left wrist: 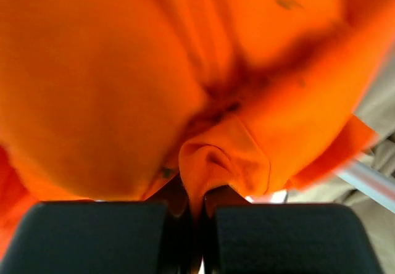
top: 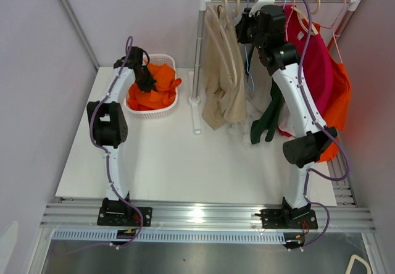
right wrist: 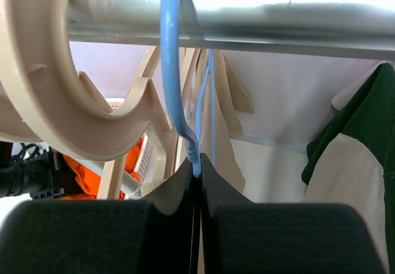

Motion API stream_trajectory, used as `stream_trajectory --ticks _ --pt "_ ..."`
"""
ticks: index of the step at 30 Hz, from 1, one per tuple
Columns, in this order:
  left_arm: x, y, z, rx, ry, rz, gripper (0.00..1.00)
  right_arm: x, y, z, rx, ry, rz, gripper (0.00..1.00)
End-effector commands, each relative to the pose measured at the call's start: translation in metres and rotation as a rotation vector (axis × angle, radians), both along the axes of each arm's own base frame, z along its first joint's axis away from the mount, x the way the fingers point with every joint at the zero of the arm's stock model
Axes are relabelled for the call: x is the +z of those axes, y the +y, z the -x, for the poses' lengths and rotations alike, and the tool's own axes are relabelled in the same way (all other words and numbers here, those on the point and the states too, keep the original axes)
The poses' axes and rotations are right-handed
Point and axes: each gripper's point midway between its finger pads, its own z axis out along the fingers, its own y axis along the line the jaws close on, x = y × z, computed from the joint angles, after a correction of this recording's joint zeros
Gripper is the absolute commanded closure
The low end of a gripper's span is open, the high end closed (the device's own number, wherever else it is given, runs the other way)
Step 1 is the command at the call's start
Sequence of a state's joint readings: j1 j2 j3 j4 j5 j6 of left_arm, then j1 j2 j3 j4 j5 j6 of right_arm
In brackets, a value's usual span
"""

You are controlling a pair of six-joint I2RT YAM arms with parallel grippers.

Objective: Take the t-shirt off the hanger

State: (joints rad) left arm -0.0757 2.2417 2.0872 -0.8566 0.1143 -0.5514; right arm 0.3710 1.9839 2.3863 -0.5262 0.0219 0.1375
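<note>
Pinched at the tips of the left gripper (left wrist: 197, 209): a pucker of orange t-shirt (left wrist: 111, 89), jaws pressed together on the fold with only cloth between them. Above the pinch, nothing but blurred orange across most of the left wrist view. From above, shirt (top: 162, 83) bunched in and over the white basket (top: 154, 112) at the far left of the table (top: 185, 163), with the left gripper (top: 144, 78) down on the heap's left side.

At the rail (right wrist: 247, 8): right gripper (right wrist: 199, 169) closed on the thin blue hanger (right wrist: 171, 70), wire running up from between the jaws and hooked over the bar. Well apart from the shirt, off to the right.

Hard to make out: shirt's shape, collar and sleeves, lost in the close-up blur and crumpled in the overhead view. Blue hanger's lower frame partly hidden in the right wrist view; only thin blue lines (top: 249, 67) below the right gripper (top: 247, 27) from above. Jaw tips there masked by the wrist.

Only in the right wrist view: the grip on the wire; a beige hanger (right wrist: 37, 101) hook just left of it shows from above too. Only from above: red garment along the rail; beige one and green one show in both views.
</note>
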Motion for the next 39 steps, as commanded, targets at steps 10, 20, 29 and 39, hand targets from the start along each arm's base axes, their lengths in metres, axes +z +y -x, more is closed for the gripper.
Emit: stream_trajectory --ticks 10,20,29,39 --pt "0.124 0.027 0.0 0.085 -0.264 0.023 0.06 0.05 -0.024 0.028 -0.07 -0.094 0.002 0.36" --pt "0.276 0.022 0.049 0.098 -0.61 -0.105 0.01 0.09 -0.052 0.083 -0.043 -0.095 -0.04 0.24" --pt "0.326 -0.017 0.105 -0.032 -0.754 -0.097 0.01 0.115 -0.139 0.135 -0.243 -0.124 0.026 0.25" --pt "0.336 -0.042 0.15 -0.126 -0.83 -0.105 0.01 0.1 -0.223 0.14 -0.413 -0.058 -0.017 0.24"
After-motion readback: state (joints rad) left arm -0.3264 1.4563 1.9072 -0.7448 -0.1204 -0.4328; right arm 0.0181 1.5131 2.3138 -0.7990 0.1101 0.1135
